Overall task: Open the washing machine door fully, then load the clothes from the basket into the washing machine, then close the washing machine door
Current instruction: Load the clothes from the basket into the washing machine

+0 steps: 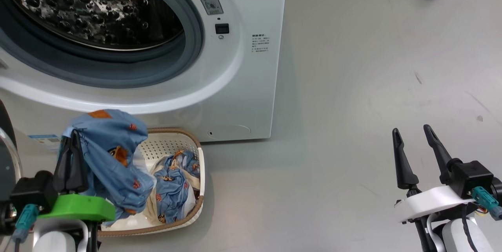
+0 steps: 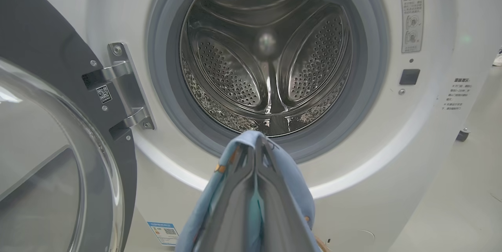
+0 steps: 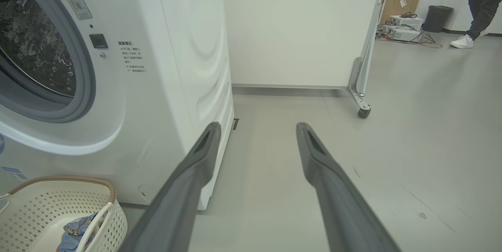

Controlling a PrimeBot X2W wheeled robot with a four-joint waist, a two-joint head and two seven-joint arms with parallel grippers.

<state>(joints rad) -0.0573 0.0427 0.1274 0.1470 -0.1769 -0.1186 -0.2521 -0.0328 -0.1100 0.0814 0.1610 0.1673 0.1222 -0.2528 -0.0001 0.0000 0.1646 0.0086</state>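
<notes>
head / left tool: left tool (image 1: 73, 136) clamped on a garment (image 1: 113, 154), lifted over the basket (image 1: 201, 189). Cloth drapes over the fingers and hangs down one side.
head / why: held just below the washing machine (image 1: 251, 87) opening; reads as the carry-to-drum step.
head / clothes: remaining clothes (image 1: 176, 185) bunched in the basket, which sits on the floor (image 1: 353, 87) just beside the machine front. Light blue, small orange-brown figures, cream parts.
head / right tool: right tool (image 1: 411, 129) fingers apart, holding nothing, well off to the right. Probably parked clear of the work.
left wrist / aim: fingers point at the drum (image 2: 266, 55), bare perforated steel inside a grey gasket (image 2: 368, 87). Garment wraps the tips.
left wrist / door: washing machine door (image 2: 51, 157) swung open on its hinge, black ring and glass bowl at left. Path to the drum looks clear.
right wrist / right tool: fingers spread, nothing between them. Basket at lower left, blue cloth inside.
</notes>
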